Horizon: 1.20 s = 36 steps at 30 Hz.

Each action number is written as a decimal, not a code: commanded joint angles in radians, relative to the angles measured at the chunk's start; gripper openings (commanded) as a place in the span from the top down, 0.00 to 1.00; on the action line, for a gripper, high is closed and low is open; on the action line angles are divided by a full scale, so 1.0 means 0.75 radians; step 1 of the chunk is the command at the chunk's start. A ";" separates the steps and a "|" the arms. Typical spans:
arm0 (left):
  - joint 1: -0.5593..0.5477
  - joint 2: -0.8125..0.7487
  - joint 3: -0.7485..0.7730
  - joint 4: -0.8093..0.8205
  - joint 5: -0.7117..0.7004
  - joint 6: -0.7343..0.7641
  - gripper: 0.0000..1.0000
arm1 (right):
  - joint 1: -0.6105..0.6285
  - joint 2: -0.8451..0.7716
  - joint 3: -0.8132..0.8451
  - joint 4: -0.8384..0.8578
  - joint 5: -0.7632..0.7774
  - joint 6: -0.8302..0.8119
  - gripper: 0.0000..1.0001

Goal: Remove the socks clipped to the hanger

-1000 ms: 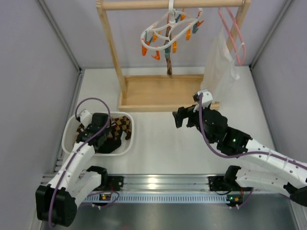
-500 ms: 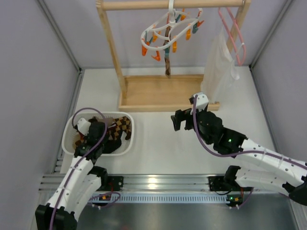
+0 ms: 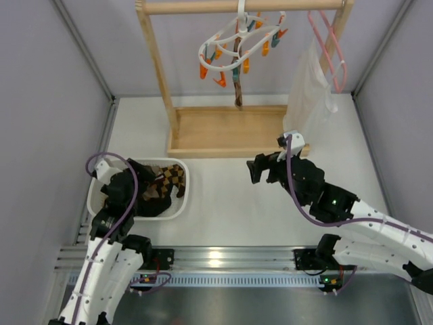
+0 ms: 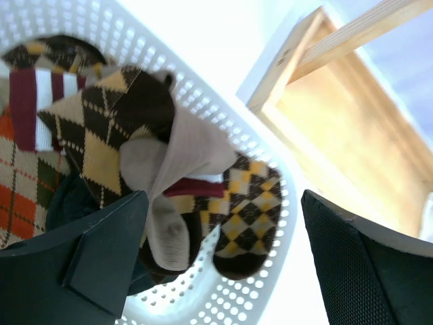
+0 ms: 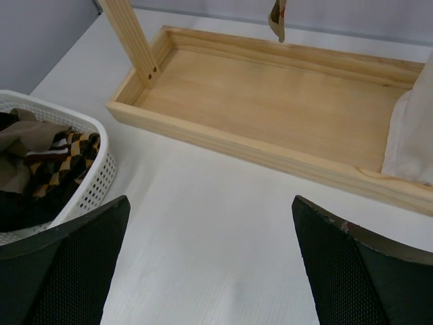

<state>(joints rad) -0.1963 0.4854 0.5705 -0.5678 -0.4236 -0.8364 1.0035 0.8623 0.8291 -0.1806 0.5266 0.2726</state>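
Observation:
The white ring hanger [image 3: 238, 39] with orange and teal pins hangs from the wooden rail. One dark sock [image 3: 237, 76] still dangles from it, and its toe [image 5: 277, 13] shows in the right wrist view. Several argyle socks [image 3: 166, 184] lie heaped in the white perforated basket [image 3: 184, 200]; the left wrist view shows the same socks [image 4: 128, 115]. My left gripper [image 3: 143, 196] [image 4: 224, 198] hovers over that basket, open, with nothing held. My right gripper [image 3: 261, 168] [image 5: 210, 200] hangs open above bare table in front of the rack.
The wooden rack's base tray [image 3: 230, 132] [image 5: 270, 95] sits at the back, its left upright [image 3: 157, 68] rising beside the hanger. A pink hanger [image 3: 326, 42] carries a white translucent garment [image 3: 311, 91] [image 5: 414, 135] at the right.
The left gripper opened, let a sock drop into the basket and rose. The right gripper stayed in place.

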 commanded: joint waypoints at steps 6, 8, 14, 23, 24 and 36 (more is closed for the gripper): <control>0.008 -0.044 0.202 -0.088 0.092 0.125 0.02 | 0.014 -0.088 -0.011 -0.041 0.065 0.009 0.00; 0.008 -0.009 0.227 -0.086 0.147 0.154 0.02 | 0.016 -0.096 -0.009 -0.052 0.069 0.007 0.01; 0.006 0.130 0.256 -0.006 0.370 0.199 0.02 | 0.008 -0.125 -0.048 -0.050 0.083 0.019 0.00; -0.053 0.236 0.213 0.211 0.558 0.236 0.02 | -0.141 -0.043 -0.077 -0.037 -0.084 0.066 0.01; -0.063 0.259 0.217 0.227 0.607 0.242 0.02 | -0.168 -0.033 -0.091 -0.025 -0.119 0.078 0.01; -0.227 0.580 0.272 0.429 0.974 0.369 0.02 | -0.481 0.155 -0.183 0.227 -0.543 0.144 0.01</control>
<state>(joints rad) -0.3622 0.9085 0.7406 -0.3771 0.2031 -0.5964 0.6613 0.9596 0.6807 -0.1318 0.2131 0.3603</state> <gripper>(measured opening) 0.983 0.993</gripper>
